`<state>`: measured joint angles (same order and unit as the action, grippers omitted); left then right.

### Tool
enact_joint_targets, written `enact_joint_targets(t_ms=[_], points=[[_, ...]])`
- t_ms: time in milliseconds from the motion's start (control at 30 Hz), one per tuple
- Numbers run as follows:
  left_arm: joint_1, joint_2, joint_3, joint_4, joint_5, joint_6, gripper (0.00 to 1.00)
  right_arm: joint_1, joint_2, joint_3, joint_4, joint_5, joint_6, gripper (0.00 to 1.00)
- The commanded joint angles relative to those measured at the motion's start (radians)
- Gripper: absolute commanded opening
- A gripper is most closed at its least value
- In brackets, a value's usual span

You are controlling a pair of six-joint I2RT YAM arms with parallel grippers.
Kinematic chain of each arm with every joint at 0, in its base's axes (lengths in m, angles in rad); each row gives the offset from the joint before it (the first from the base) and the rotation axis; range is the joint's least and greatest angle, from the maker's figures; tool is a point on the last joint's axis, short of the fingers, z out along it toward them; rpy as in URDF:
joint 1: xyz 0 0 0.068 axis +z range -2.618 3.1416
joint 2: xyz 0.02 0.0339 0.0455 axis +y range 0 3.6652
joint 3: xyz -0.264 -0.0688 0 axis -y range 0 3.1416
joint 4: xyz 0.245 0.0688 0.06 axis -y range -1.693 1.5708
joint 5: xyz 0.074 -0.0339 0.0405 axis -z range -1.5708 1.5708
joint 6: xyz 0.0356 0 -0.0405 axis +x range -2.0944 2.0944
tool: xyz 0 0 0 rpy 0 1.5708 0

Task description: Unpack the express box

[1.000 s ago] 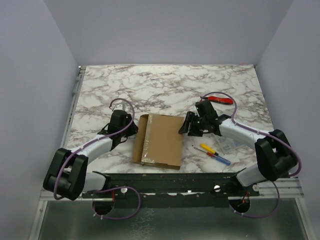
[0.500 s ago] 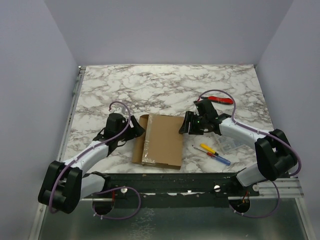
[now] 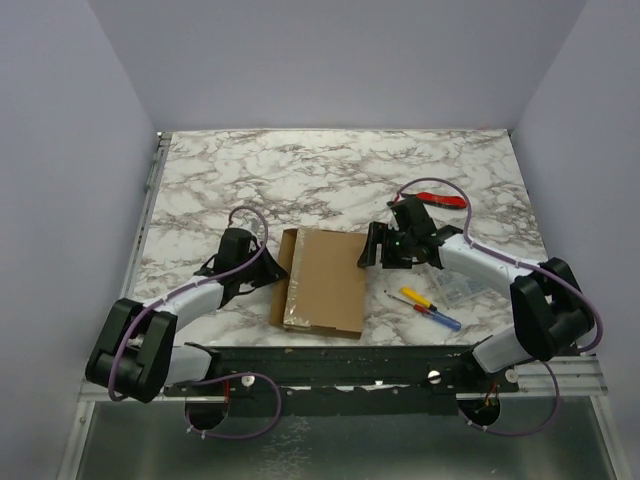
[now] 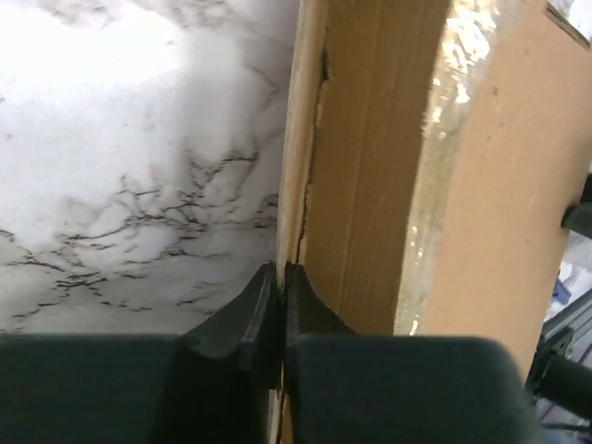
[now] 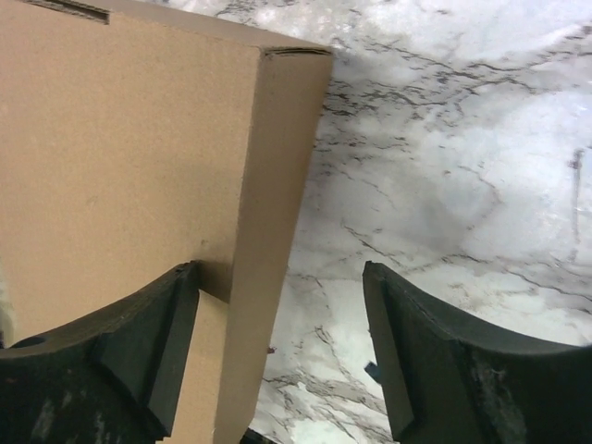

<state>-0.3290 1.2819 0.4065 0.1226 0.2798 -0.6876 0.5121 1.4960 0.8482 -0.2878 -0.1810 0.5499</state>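
The left hand (image 4: 280, 277) has its two fingers pinched together on the thin flap at the left side of the box (image 3: 325, 280), right at the flap's edge. The right hand (image 5: 277, 273) has its fingers apart and grips nothing. One finger sits over the top of the box near its right side, the other hangs over the bare desk (image 3: 300, 170), and the box's right wall is between them. The box lies flat by the middle of the near edge of the desk, between the two hands. The step looks like opening the lid. The pinch is on a thin bit of card, so a slow, gentle pull is best, or it may slip or tear. The right hand should hold the box down so it does not lift or slide. Shiny tape (image 4: 430, 185) runs along the lid and may stick. Two small screwdrivers (image 3: 425, 303) lie just right of the box, so do not shove it that way.
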Motion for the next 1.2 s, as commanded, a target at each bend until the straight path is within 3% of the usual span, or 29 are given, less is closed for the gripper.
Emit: enact_joint_targets(t_ms=[0,33,100,233,367,533,800,1167], points=[[0.004,-0.092,0.13,-0.211,-0.034,0.133,0.0,-0.004,-0.029,0.065,-0.185,0.195,-0.08,0.79],[0.003,-0.122,0.169,-0.264,-0.04,0.161,0.0,0.005,-0.036,0.103,-0.239,0.255,-0.087,0.83],[0.003,-0.17,0.279,-0.371,-0.035,0.218,0.0,0.023,-0.053,0.174,-0.322,0.336,-0.102,0.99],[0.004,-0.198,0.529,-0.603,-0.108,0.313,0.0,0.051,-0.085,0.281,-0.397,0.334,-0.096,1.0],[0.002,-0.151,0.751,-0.779,-0.132,0.424,0.0,0.058,-0.126,0.312,-0.316,0.085,-0.014,1.0],[0.002,-0.08,0.95,-0.922,-0.154,0.517,0.0,0.11,-0.177,0.238,0.065,-0.209,0.174,1.0],[0.0,-0.021,0.942,-0.868,0.037,0.433,0.0,0.181,0.002,0.302,0.243,-0.261,0.311,1.0],[0.0,-0.047,0.803,-0.762,0.121,0.398,0.0,0.184,0.12,0.087,0.49,-0.304,0.393,0.94]])
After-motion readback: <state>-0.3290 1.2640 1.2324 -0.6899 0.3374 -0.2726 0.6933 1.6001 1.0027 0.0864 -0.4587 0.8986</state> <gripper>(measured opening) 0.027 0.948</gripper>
